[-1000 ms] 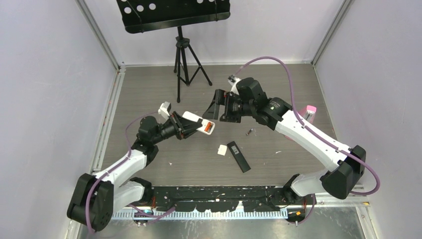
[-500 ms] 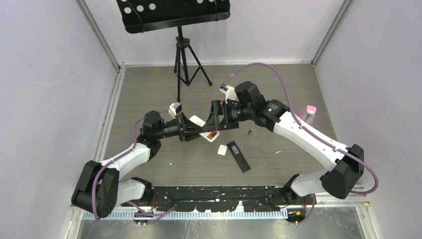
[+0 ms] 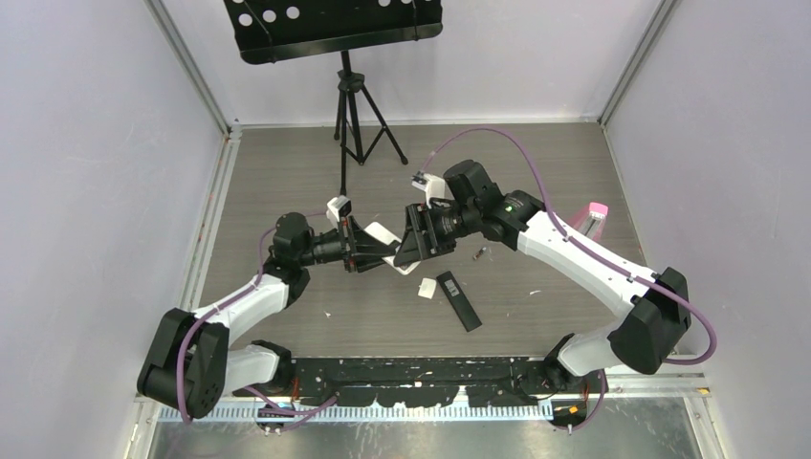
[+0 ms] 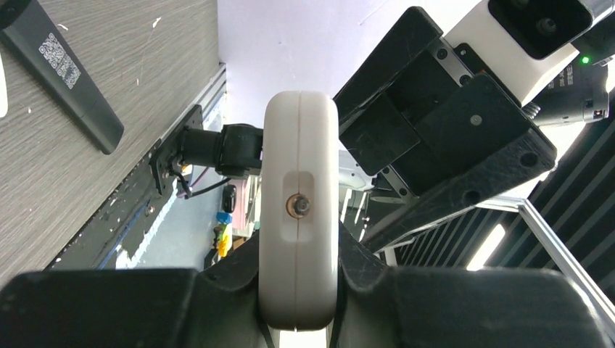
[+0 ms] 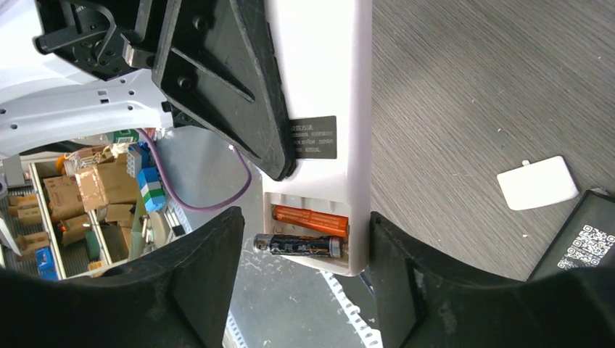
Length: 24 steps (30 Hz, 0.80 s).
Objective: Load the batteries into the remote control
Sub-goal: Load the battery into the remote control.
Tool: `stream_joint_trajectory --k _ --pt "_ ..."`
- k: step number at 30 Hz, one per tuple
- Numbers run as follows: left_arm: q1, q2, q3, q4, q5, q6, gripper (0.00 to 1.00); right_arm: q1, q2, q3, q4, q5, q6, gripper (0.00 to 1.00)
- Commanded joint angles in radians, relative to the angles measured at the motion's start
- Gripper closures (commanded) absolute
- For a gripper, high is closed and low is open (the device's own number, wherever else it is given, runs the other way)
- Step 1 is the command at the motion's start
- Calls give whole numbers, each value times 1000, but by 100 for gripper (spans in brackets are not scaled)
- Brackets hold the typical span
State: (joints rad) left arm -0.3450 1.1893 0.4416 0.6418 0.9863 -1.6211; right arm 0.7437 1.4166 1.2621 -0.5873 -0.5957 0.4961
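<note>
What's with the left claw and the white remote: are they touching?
Touching. In the left wrist view, the left gripper clamps the white remote, both fingers against its sides.

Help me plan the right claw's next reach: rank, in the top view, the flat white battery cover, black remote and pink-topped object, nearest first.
From the right claw:
1. Flat white battery cover, just toward the bases.
2. Long black remote, right of the cover.
3. Pink-topped white object, far right.
</note>
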Motion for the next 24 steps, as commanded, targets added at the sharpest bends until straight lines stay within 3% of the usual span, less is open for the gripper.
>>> stream_joint_trajectory --k 1,5,13,20,24 --pt "5 -7 43 68 9 -9 100 6 -13 8 20 -86 -42 37" --pt "6 -14 41 68 7 -12 100 7 -7 0 31 -103 -47 45" --pt "6 -27 40 67 7 -19 100 6 -15 -23 51 -94 -56 50" --pt "7 -29 33 64 7 -16 100 6 -38 -42 102 -51 -19 27" --pt "8 -32 31 64 6 -16 100 6 -40 -57 123 -60 -14 23"
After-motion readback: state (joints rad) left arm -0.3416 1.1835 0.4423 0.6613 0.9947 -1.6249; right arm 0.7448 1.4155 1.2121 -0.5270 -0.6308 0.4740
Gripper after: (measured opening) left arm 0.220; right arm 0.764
